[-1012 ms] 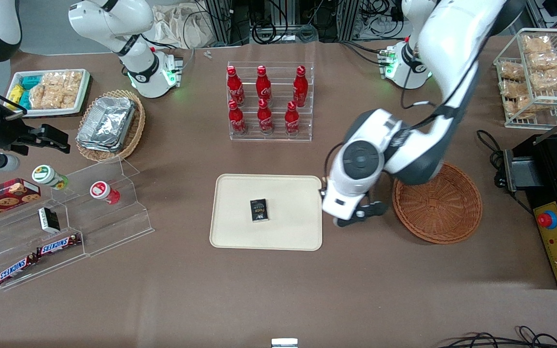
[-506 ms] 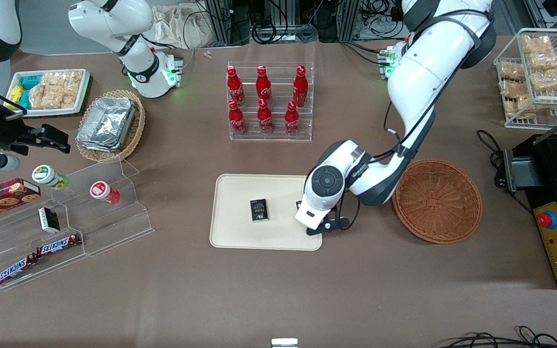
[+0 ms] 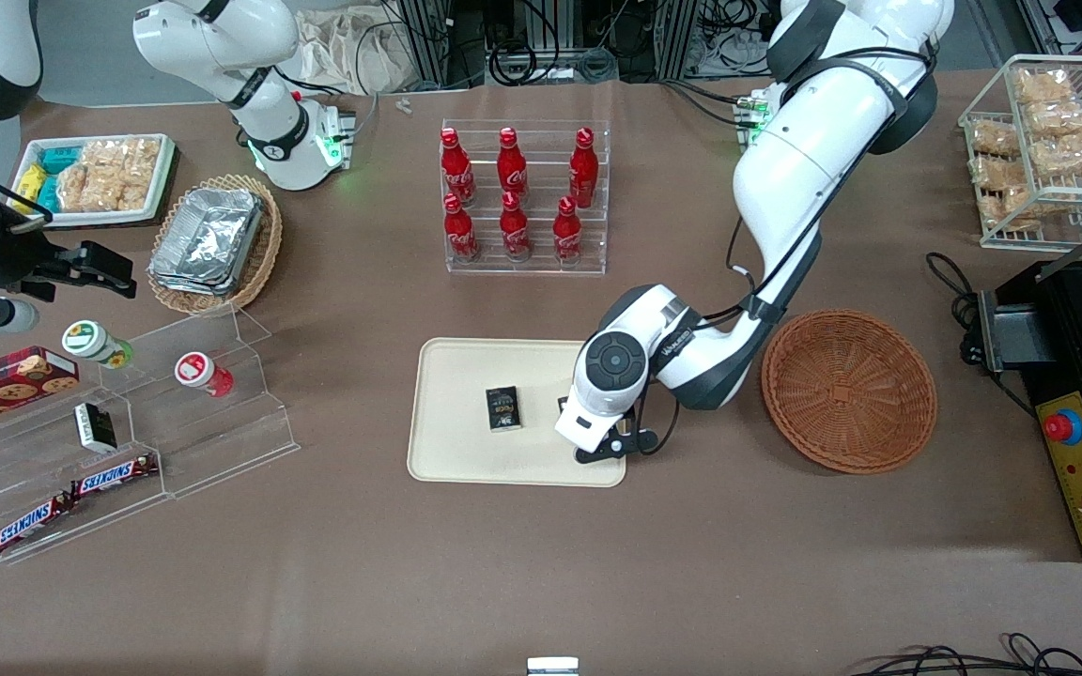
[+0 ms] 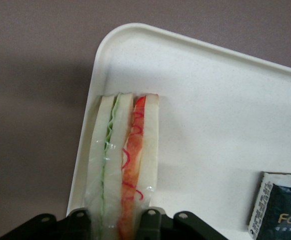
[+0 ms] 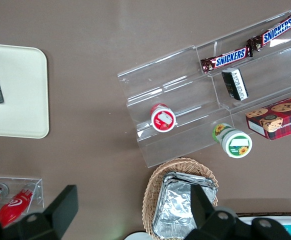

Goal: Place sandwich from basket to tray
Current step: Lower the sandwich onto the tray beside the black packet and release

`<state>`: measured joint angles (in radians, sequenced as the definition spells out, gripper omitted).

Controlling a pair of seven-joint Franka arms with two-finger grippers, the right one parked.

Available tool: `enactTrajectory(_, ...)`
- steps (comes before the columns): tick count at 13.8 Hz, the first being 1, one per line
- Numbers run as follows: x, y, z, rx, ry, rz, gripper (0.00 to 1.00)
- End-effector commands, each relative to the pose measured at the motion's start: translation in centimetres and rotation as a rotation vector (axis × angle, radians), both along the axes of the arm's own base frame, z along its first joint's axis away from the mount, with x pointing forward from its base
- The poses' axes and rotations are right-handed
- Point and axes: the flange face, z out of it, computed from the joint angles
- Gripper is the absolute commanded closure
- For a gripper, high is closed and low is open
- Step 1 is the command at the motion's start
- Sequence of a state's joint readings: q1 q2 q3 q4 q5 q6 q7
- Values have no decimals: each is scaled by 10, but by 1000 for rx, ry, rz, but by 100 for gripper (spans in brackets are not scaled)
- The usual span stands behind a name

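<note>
One sandwich [image 4: 123, 165], wrapped in clear film, is pinched between the nearly closed fingers of the gripper [image 4: 118, 220] over a corner of the one cream tray [image 4: 200, 115]. It is judged light, soft and easily crushed; a gentle hold across the bread faces suits. One basket [image 3: 849, 391] lies beside the tray; one dark packet [image 3: 503, 408] lies on it.

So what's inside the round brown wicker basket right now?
Nothing shows inside the basket: its woven bottom is bare, with no part hidden by the arm. The sandwich is held in the gripper over the tray, near a small dark packet.
</note>
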<state>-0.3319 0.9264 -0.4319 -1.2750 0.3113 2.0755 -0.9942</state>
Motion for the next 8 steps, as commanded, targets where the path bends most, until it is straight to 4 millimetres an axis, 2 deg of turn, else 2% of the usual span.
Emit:
enactTrajectory(1,6,-2,12,21,-26,-4,0)
enactTrajectory(3,2,6,42,77,-2,0,0)
enactTrajectory(5,-6,30,97,188,55,4,0)
enactTrajectory(7,8,81,153,207,60,57,0)
enactTrajectory(8,9,104,184,184,44,17,0)
